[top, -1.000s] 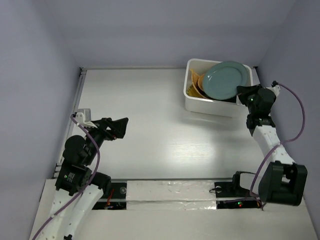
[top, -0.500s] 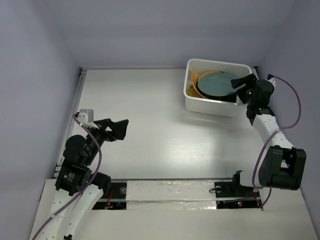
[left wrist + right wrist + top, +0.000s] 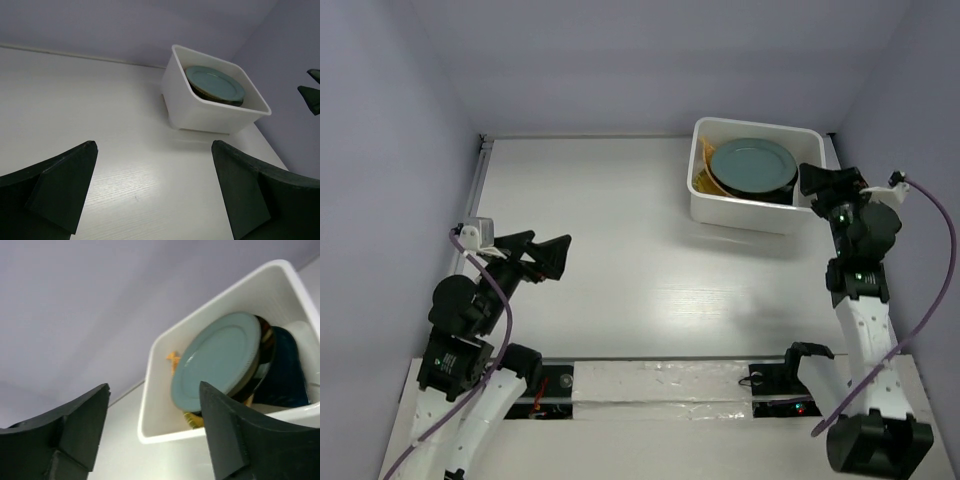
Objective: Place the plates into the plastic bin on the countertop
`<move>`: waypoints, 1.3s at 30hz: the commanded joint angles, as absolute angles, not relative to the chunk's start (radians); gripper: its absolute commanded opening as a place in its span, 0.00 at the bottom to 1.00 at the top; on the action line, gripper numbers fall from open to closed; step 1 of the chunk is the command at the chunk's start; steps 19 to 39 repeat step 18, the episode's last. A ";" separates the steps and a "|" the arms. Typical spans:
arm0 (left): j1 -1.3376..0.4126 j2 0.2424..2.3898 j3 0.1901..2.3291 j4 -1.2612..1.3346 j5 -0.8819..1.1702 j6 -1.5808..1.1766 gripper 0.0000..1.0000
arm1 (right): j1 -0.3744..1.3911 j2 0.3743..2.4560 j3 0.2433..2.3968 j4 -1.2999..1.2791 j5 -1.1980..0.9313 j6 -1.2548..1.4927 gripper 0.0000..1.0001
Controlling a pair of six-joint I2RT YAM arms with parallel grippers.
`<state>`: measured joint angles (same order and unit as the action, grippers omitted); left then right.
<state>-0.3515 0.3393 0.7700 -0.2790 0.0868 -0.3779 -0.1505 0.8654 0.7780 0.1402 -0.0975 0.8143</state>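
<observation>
The white plastic bin [image 3: 740, 213] stands at the far right of the countertop [image 3: 610, 230]. A grey-teal plate [image 3: 752, 166] lies on top of the stack of plates inside it, over a black-rimmed one. Orange and yellow dishes [image 3: 704, 176] show at the bin's left end. In the right wrist view the teal plate [image 3: 217, 360] covers a dark blue dish [image 3: 286, 371] and a ribbed yellow one [image 3: 193, 419]. My right gripper [image 3: 817, 181] hangs open and empty just off the bin's right end. My left gripper [image 3: 546, 256] is open and empty, far left of the bin [image 3: 200, 112].
Pale lavender walls close the countertop on the left, back and right. A metal rail [image 3: 480, 190] runs along the left wall. The right arm's purple cable [image 3: 945, 240] loops near the right wall. The arm bases sit at the near edge.
The right gripper held the teal plate tilted over the bin; it has opened, the plate now lies flat on the stack, and the gripper has drawn back to the right. The left arm shifted slightly.
</observation>
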 commanded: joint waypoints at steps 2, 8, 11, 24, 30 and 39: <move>-0.353 0.360 0.863 -0.233 0.101 -0.357 0.99 | -0.156 0.714 0.726 0.121 -0.236 0.781 0.73; -0.353 0.390 0.942 -0.239 0.110 -0.353 0.98 | -0.156 0.528 0.764 0.012 -0.484 0.736 0.08; -0.353 0.385 0.974 -0.248 0.118 -0.348 0.98 | -0.156 0.396 0.814 -0.030 -0.558 0.733 0.07; -0.353 0.400 0.991 -0.256 0.147 -0.353 0.99 | -0.156 0.233 0.962 -0.207 -0.422 0.623 0.43; -0.353 0.400 0.991 -0.256 0.147 -0.353 0.99 | -0.156 0.233 0.962 -0.207 -0.422 0.623 0.43; -0.353 0.400 0.991 -0.256 0.147 -0.353 0.99 | -0.156 0.233 0.962 -0.207 -0.422 0.623 0.43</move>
